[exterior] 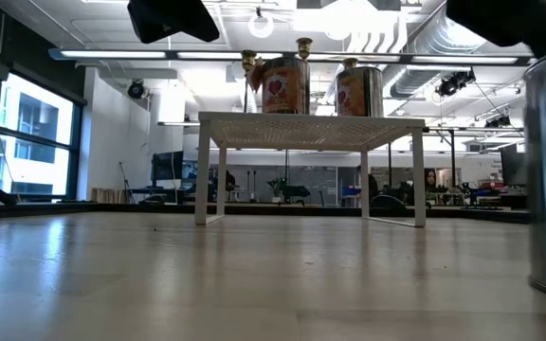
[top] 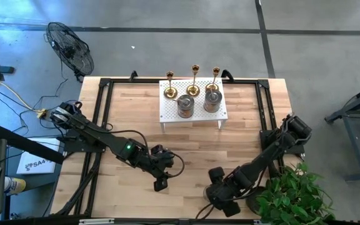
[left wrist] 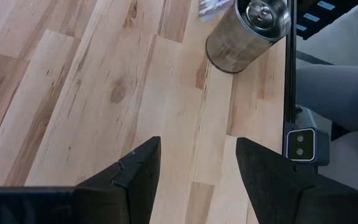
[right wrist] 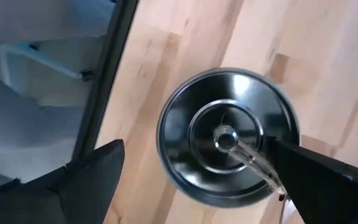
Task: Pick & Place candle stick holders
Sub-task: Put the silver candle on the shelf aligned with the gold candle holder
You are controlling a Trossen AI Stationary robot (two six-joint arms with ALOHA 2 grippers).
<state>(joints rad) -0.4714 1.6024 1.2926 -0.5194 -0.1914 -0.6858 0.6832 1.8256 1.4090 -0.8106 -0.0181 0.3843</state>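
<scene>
Right gripper (right wrist: 191, 171) hangs wide open, empty, directly above the squat holder (right wrist: 227, 137); smooth metal looks stiff, heavy, slippery, so grasp across its round wall

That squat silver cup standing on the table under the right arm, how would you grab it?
By its round outer wall, coming straight down from above. The silver cup holder stands upright, and the right end effector hangs over it, open, one finger to each side.
</scene>
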